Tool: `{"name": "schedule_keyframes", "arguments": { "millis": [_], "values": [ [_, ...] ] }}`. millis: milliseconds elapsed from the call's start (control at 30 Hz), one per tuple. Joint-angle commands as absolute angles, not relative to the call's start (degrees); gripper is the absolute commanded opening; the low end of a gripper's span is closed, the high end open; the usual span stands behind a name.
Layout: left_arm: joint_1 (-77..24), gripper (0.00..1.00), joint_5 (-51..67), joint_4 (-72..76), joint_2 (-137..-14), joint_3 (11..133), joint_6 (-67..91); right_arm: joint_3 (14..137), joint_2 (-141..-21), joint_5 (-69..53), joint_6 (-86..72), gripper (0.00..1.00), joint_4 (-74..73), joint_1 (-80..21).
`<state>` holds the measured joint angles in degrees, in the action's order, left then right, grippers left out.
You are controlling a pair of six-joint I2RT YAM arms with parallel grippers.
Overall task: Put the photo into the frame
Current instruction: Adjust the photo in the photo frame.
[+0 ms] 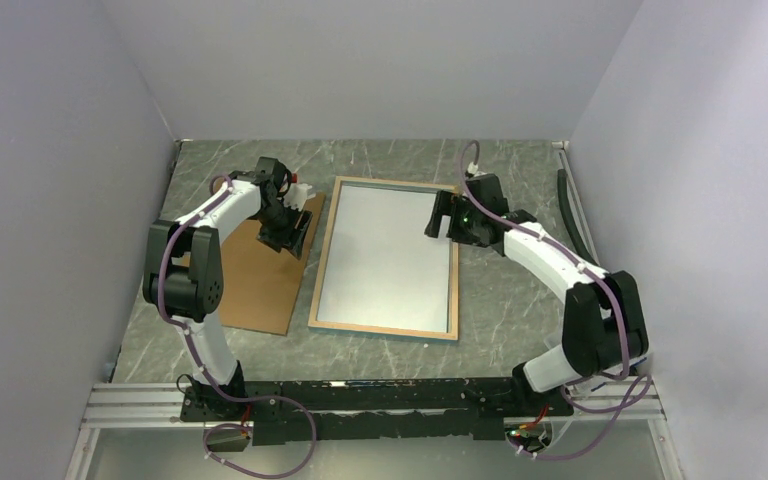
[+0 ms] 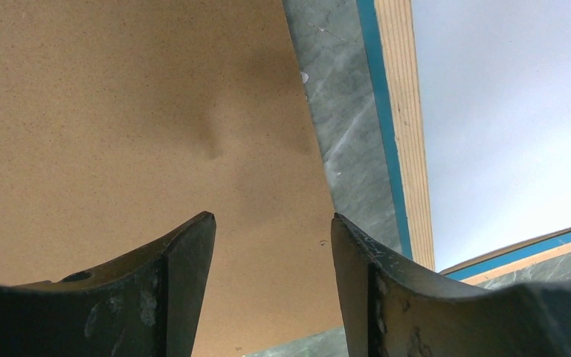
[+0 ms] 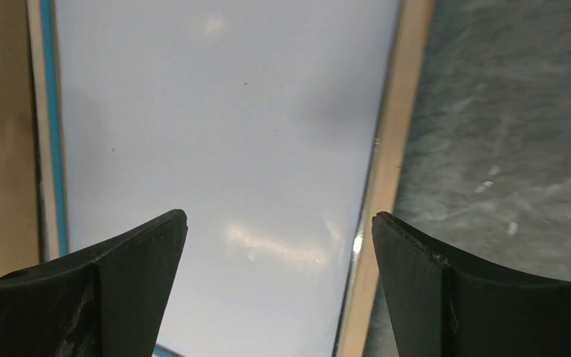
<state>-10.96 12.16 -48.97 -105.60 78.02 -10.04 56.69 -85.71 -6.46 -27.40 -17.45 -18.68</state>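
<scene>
Frame (image 1: 384, 329) flat on table (image 1: 520, 300), pale wood back rim upward, plain whitish surface inside

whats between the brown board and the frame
Only a narrow strip of bare marbled tabletop separates the brown board from the frame; nothing lies in it. The left wrist view shows it best.

Looks like a robotics lab test cell: boxed in by plain pale partition walls (image 1: 380, 60), floored with a grey marbled tabletop (image 1: 520, 310), left arm (image 1: 195, 270) and right arm (image 1: 560, 270) bolted to an aluminium rail (image 1: 130, 405), purple cables (image 1: 163, 280) trailing.
</scene>
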Motion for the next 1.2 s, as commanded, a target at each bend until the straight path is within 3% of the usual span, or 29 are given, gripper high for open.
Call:
{"name": "schedule_keyframes", "arguments": {
  "millis": [0,133,267,367,467,633,800,1167],
  "values": [
    [-10.88,0.65,11.83,-49.89,-103.57,79.24,-10.98,59.63,-81.08,3.78,-27.08,1.00,-22.12,-18.50],
    [-9.19,0.68,9.89,-50.39,-102.22,80.46,-11.59,59.88,-78.69,7.98,-28.96,1.00,-22.24,-21.04],
    [-3.85,0.68,10.55,-51.76,-100.09,82.70,-12.96,66.13,-81.72,13.09,-31.77,1.00,-23.45,-29.89],
    [4.11,0.51,11.62,-54.06,-100.66,86.39,-14.55,73.02,-88.31,15.90,-35.77,1.00,-23.47,-38.14],
    [12.60,0.65,11.37,-54.52,-101.97,89.89,-16.50,80.77,-96.90,16.92,-39.77,1.00,-23.53,-45.28],
    [21.17,0.63,3.76,-50.83,-104.21,89.88,-19.81,98.56,-113.89,17.62,-44.08,1.00,-28.46,-53.42],
    [25.97,0.60,-2.51,-43.22,-105.84,87.00,-21.41,112.33,-126.18,16.02,-46.32,1.00,-31.72,-56.09],
    [27.60,0.56,-8.69,-31.92,-111.69,81.98,-21.21,115.30,-134.56,15.51,-52.04,1.00,-30.68,-56.72]
  ]
}}
